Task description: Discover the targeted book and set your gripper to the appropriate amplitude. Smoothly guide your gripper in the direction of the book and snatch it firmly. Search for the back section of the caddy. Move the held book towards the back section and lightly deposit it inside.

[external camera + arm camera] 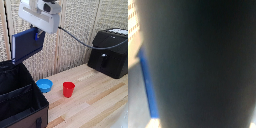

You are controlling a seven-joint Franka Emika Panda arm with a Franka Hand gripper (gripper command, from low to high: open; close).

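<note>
My gripper (37, 33) is up in the upper left of the exterior pic, right under my white arm head (40, 14). It is closed tight on the book (26, 45), pinching it near its top right corner. The book is dark blue and flat, and it hangs in the air w/ its big face toward the camera, a bit tilted. It sits just above the caddy (20, 97), which fills the lower left of the frame. The book's bottom edge is near the top rim of the back section of the caddy (11, 80), but I can't tell if it touches. That back part is the big black space past the divider; the thin spaces are closer to the bottom of the frame. A blue bowl (44, 85) sits on the wood table (95, 102) just beside the caddy, near the middle of the pic. A red cup (68, 89) stands upright near the bowl, not touching it. A black box w/ a handle (110, 52) is at the far right, well apart from the rest. In my wrist pic, it's almost all a dark blur of the book (203, 65), v. close, w/ a blue strip in the lower left part.
</note>
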